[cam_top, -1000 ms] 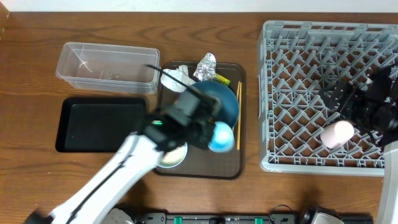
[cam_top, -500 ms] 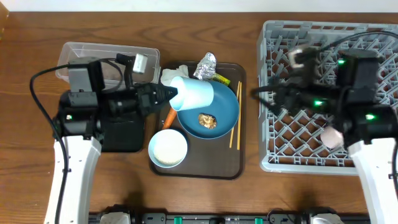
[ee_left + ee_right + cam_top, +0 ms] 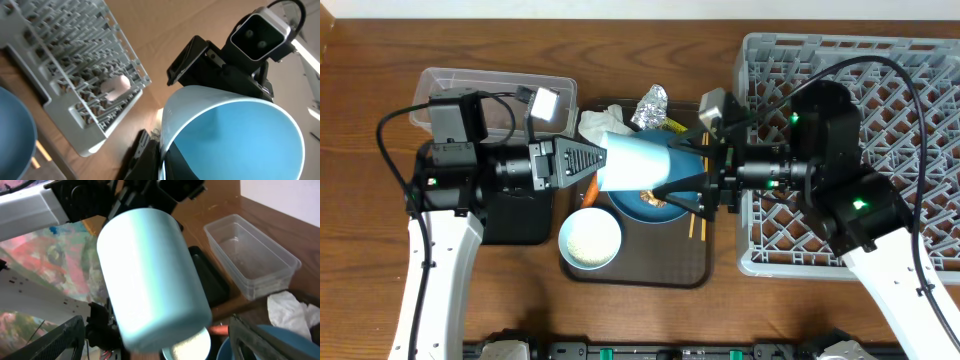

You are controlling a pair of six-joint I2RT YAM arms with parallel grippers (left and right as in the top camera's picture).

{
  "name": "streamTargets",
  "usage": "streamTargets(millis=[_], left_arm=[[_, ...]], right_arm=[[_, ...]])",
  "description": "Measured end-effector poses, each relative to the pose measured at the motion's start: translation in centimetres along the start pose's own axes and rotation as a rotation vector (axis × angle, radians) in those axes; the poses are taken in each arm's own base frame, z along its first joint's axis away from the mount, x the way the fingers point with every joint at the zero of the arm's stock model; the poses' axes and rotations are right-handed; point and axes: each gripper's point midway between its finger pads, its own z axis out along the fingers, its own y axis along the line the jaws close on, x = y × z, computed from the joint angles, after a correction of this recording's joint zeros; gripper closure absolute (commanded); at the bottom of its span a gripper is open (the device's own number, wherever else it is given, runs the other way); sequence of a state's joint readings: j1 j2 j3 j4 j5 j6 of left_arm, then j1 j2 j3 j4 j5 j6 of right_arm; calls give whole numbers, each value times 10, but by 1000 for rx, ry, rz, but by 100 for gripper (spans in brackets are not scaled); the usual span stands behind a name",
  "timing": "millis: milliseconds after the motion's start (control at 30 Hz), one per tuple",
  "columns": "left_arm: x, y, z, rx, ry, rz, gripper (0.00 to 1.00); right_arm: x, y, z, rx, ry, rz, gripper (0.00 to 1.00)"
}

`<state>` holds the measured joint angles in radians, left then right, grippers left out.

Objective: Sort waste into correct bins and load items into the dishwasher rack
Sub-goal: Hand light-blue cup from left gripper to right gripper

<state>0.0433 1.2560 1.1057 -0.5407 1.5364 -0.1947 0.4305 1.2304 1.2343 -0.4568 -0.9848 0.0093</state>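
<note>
- Above the middle of the counter, seen from overhead, the light-blue cup [image 3: 635,162] lies on its side in the air over the serving tray [image 3: 650,268], its mouth toward the left edge. The left jaws are clenched on its rim. The right jaws are released and spread wide, one on each side of the closed end, apparently not touching it.
- This looks like a hand-over, and the danger is timing. If the left jaws let go before the right jaws close, the cup drops onto the blue dish [image 3: 630,206] and its brown food lump [image 3: 655,197].
- A glancing close on the smooth round wall could also squirt the cup sideways toward the chopsticks [image 3: 696,228] or the white bowl [image 3: 590,238].
- Around the tray lie the carrot [image 3: 590,188], tissue [image 3: 600,122], foil [image 3: 653,102] and yellow-green wrapper [image 3: 672,126]. The clear tub [image 3: 470,95] and black tray [image 3: 525,215] sit toward the left edge, partly under the left arm.
- The dishwasher rack [image 3: 920,100] fills the right edge; the right arm itself crosses its front corner.
- In the left wrist view the cup's open mouth fills the lower right of the frame, with a dark jaw just under the rim. The right arm [image 3: 225,70] looms straight behind it. The pink cup [image 3: 117,86] already lies in the rack.
- In the right wrist view the cup's closed end faces the lens. Both fingers [image 3: 50,340] stand well out to either side, so nothing blocks the close. The tub and black tray show beyond.
</note>
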Motion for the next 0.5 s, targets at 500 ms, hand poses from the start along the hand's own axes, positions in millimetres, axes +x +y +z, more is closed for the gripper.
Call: streamTargets(millis=[500], left_arm=[[2,-6,7,26,25,31,89]], right_arm=[[7,8,23,-45,32,-35,49]])
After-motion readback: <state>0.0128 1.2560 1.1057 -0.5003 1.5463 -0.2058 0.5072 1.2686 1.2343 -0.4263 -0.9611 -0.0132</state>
